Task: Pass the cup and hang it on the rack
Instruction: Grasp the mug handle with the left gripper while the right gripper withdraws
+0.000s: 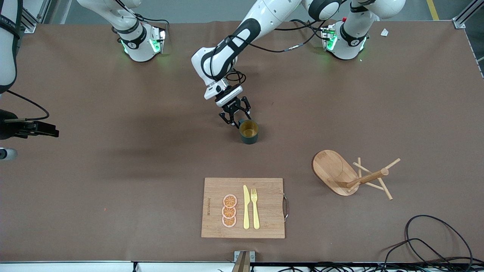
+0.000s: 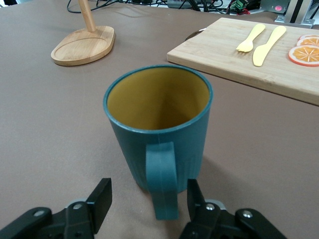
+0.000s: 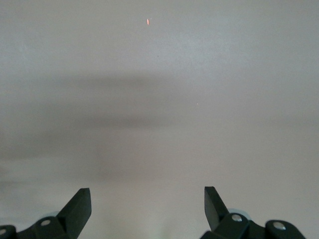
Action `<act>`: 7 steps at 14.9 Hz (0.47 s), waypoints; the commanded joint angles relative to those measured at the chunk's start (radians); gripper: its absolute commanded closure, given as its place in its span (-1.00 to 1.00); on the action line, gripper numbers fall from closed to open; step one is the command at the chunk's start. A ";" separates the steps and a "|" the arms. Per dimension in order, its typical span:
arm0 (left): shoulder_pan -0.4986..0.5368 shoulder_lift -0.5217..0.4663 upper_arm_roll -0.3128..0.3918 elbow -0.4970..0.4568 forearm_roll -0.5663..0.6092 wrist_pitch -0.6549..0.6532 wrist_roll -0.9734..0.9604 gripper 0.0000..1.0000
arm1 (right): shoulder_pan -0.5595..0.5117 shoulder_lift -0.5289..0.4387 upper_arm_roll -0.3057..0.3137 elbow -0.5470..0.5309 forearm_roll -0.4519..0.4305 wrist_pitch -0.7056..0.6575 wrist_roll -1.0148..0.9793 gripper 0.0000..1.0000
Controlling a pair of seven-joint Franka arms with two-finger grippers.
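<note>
Cup (image 1: 249,131): upright mid-surface, handle turned toward base edge, so within left arm's reach.
Left tool (image 1: 235,118): low at cup, fingers (image 2: 101,197) spread, straddling handle without touching; grip not yet made, likely about to close on handle.
Rack (image 1: 349,174): upright near left arm's end, toward camera edge, pegs bare, ready for cup.
Right tool (image 3: 147,206): waits over bare surface at right arm's end, fingers spread, empty.
Board (image 1: 244,207): mid camera edge, clear of path.
</note>
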 commanded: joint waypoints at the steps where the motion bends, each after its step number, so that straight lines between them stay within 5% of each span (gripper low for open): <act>1: -0.003 0.017 0.003 0.028 0.046 -0.007 -0.008 -0.12 | -0.016 -0.008 0.021 0.022 0.005 -0.026 0.009 -1.00; 7: -0.003 0.024 0.003 0.028 0.048 -0.004 -0.005 0.74 | -0.013 -0.067 0.021 0.009 0.007 -0.055 0.034 -1.00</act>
